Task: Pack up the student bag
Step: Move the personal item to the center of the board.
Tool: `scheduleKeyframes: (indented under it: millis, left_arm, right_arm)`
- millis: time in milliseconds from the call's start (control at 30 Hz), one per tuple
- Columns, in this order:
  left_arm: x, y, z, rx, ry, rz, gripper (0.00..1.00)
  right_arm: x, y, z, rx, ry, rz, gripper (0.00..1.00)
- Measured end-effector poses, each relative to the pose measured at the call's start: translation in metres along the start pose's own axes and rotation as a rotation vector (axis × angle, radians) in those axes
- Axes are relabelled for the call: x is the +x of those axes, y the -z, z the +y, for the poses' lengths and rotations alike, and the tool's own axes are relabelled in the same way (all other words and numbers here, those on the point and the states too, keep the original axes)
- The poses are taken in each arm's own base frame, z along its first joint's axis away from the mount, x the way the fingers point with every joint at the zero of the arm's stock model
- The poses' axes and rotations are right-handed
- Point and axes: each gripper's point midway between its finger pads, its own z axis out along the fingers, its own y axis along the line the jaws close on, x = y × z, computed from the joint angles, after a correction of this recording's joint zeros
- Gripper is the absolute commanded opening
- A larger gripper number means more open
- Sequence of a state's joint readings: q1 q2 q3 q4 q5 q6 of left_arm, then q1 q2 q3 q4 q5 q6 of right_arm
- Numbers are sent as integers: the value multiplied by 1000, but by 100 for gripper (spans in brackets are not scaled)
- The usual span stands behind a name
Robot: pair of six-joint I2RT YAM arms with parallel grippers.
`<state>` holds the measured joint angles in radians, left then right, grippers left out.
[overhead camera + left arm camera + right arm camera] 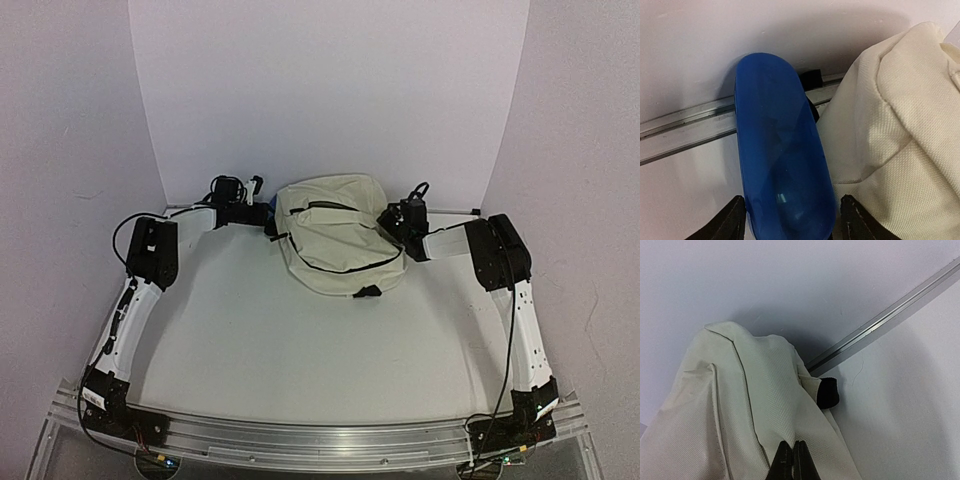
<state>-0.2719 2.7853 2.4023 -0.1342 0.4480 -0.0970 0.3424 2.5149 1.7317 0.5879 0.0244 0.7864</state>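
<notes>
Loading: left pincer (pixel 792 200) straddles blue case (pixel 780 140), grip unclear, bag (pixel 900 130) just right; right pincer (pixel 792 447) shut against bag. Next: secure case.

Cloth student bag (pixel 335 240), glossy plastic case (pixel 782 150)

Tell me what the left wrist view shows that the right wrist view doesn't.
Only the left wrist view: a blue oblong case between the left fingers, beside the student bag; whether they grip it, I cannot tell. Only the right wrist view: the right fingers shut together over the bag's fabric, and a black strap end at its edge. Both: the cream bag, the metal rail along the back and the pale wall behind it.
</notes>
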Motion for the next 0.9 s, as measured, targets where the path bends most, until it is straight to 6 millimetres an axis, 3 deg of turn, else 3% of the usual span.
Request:
scheduleKeyframes:
  millis: [167, 300, 400, 900]
  left_arm:
    - [5, -1, 1, -9, 19, 18, 66]
    - [7, -1, 1, -8, 37, 25, 74]
    - [8, 0, 1, -11, 52, 35, 74]
    - [11, 1, -3, -4, 149, 62, 39]
  right_arm:
    - [0, 0, 0, -2, -2, 3, 0]
    - [0, 0, 1, -3, -5, 6, 0]
    - [0, 0, 1, -4, -9, 7, 0]
    - [0, 3, 0, -2, -34, 11, 0]
